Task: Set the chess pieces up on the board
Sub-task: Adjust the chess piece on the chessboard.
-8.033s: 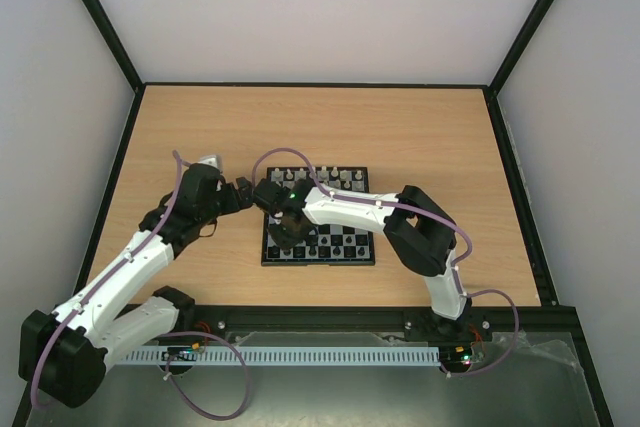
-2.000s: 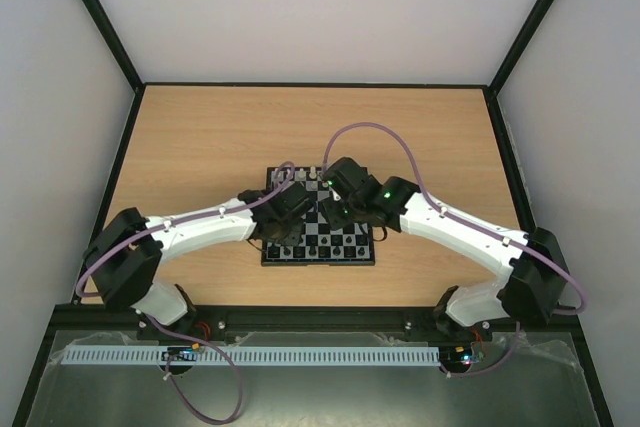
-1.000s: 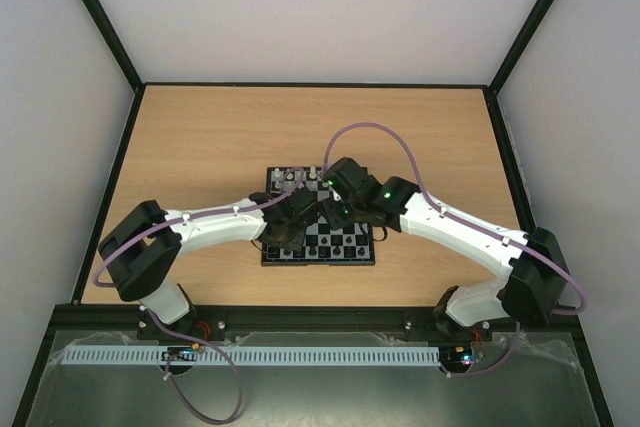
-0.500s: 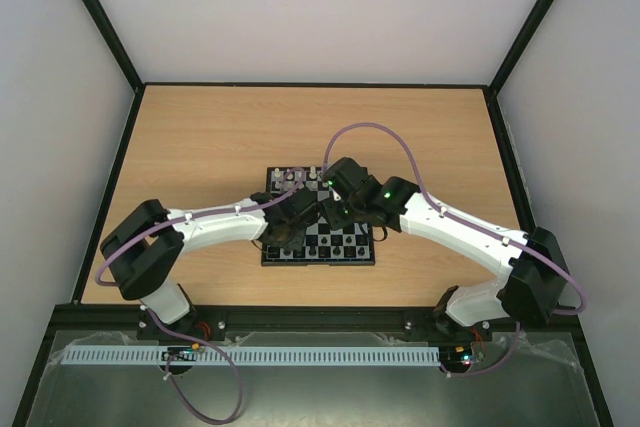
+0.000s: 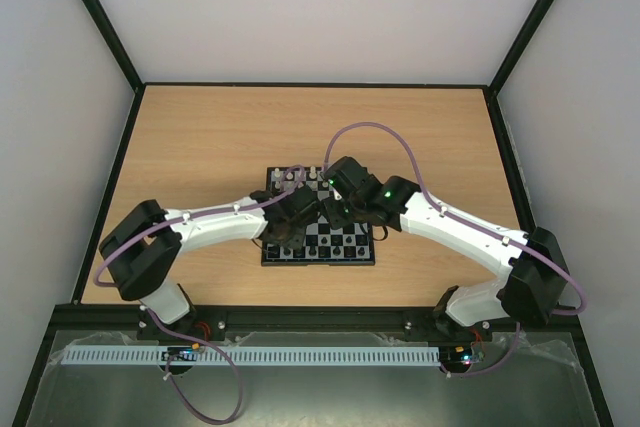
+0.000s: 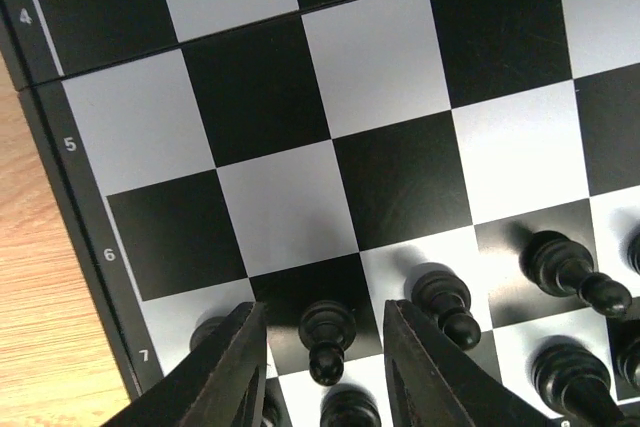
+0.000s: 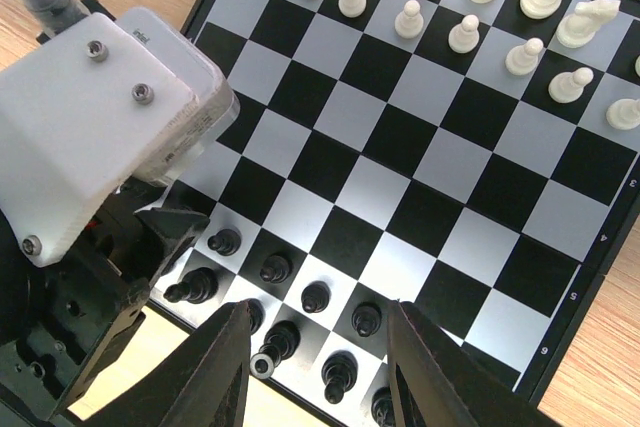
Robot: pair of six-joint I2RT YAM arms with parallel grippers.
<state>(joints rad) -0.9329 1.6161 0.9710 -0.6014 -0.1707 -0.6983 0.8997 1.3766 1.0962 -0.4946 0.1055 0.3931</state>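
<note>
The left claw point(image 6: 325, 309) stands parted around a black pawn point(image 6: 326, 334) (not touching); better to rise straight up; the right claw point(image 7: 320, 309) hovers parted, empty.

one board point(image 7: 380, 192); two arms point(image 5: 215, 225); pieces point(image 7: 408, 19) partly hidden

Light wooden table point(image 5: 200, 127), chequered board point(image 5: 320, 262) lying flat near its front centre.
</note>
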